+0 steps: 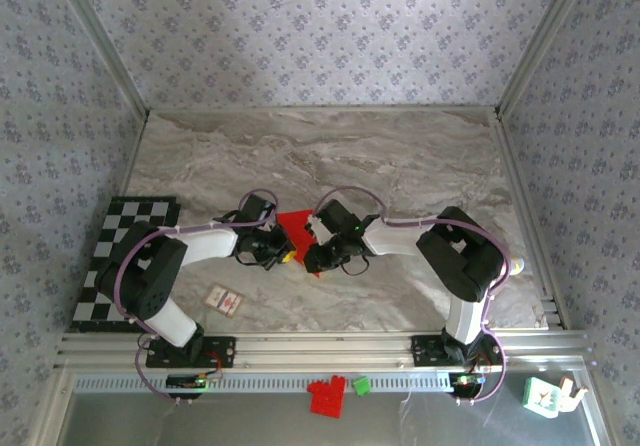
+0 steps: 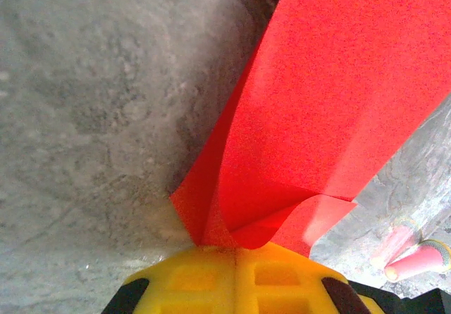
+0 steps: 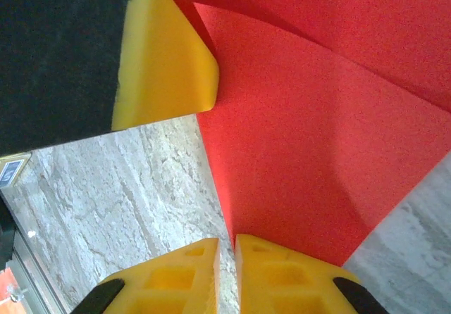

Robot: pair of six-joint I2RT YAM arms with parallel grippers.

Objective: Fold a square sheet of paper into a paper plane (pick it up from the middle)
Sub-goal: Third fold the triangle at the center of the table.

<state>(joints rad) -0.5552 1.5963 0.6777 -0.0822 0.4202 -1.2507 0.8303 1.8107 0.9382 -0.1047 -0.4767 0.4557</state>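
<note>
Paper position: we locate the square sheet of paper (image 1: 296, 228) at the middle of the marble table (image 1: 400, 156), resting on the surface between the two grippers and already bent into angled panels. In the top external view the left gripper (image 1: 284, 255) meets the sheet from the left and the right gripper (image 1: 317, 257) from the right, their tips close together at the paper's near corner. In the left wrist view we see the left gripper (image 2: 236, 252) with its yellow fingers pressed flush together, clamping a curled lower edge of the sheet (image 2: 317, 117), which fans up the view and to the right across the table. In the right wrist view the right gripper (image 3: 227, 254) has its jaws almost together with a thin slit between them; the sheet (image 3: 310, 138) runs down to that slit, and we cannot tell whether it is pinched. A yellow finger (image 3: 165, 53) of the left gripper touches the sheet's left edge there. A checkerboard mat (image 1: 120, 241) lies at the table's left edge, with a small white card (image 1: 223, 299) near it. A red brick block (image 1: 327, 397) and a green block (image 1: 361, 385) sit below the front rail.
</note>
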